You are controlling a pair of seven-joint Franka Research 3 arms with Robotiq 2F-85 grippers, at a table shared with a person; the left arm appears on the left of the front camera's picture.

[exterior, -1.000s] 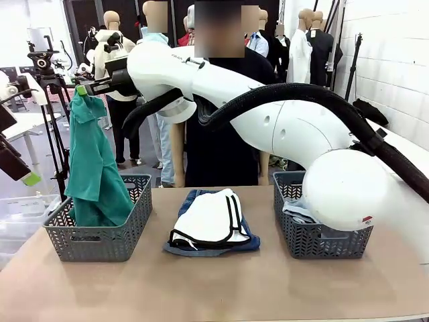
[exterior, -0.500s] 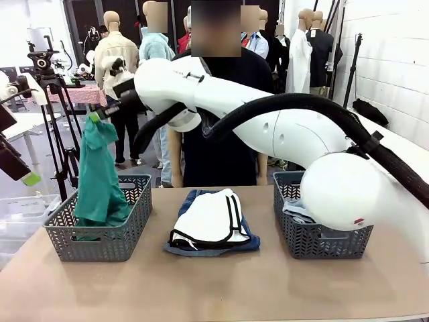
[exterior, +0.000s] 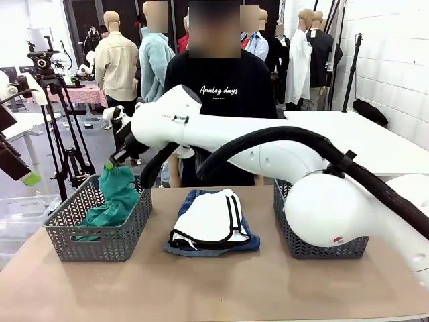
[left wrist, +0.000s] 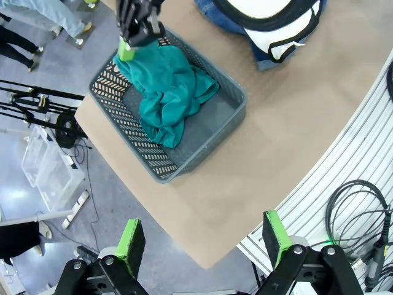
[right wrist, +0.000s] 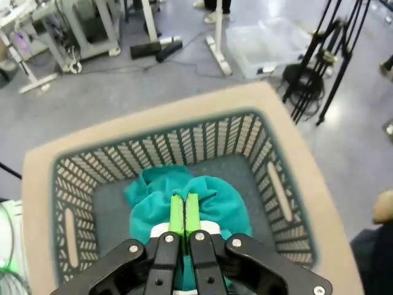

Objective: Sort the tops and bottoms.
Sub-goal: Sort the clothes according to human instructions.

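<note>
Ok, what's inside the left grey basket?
The left basket holds the teal-green top, bunched, with the right pincer shut on its upper fold. Anything beneath the fabric is covered.

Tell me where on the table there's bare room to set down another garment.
Widest free patch: the table's near strip, in front of both baskets and the folded shorts pile. Narrower gaps lie between the pile and the left basket, and between the pile and the right basket. Crowded: the left basket, where the right gripper grips the teal top.
</note>
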